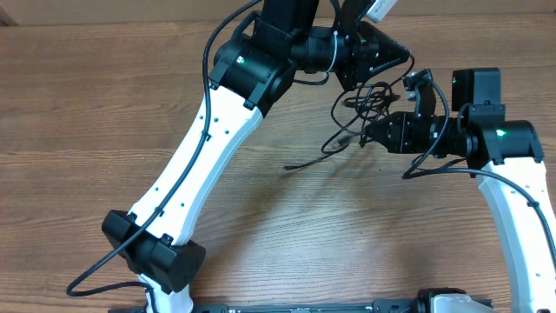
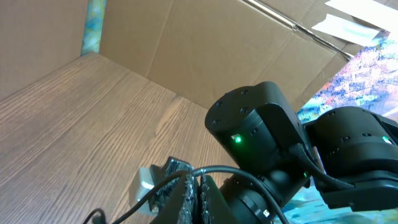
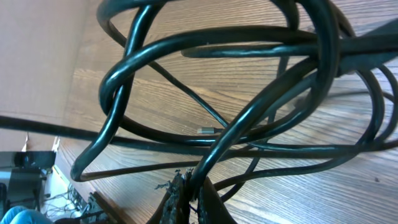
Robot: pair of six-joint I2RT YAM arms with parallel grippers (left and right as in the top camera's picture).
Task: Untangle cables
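Two white-and-black arms are being shown.
Behind the left gripper (image 2: 194,190), rounded black joint housings are being joined by a long white link (image 1: 195,165), which is being dotted with small dark screws and traced by a thin black cable (image 1: 193,143). Behind the right gripper (image 3: 186,196), matching black housings and a white link (image 1: 521,209) are being shown. A small green light (image 1: 241,61) is being displayed on each arm.

The cables (image 3: 329,43) are seen as glossy black, with one plug (image 3: 205,130) tipped in silver. The table (image 1: 87,113) is patterned with brown wood grain. The arms (image 1: 195,161) are coloured white with black joints — a small green light (image 1: 241,61) is shown on each.
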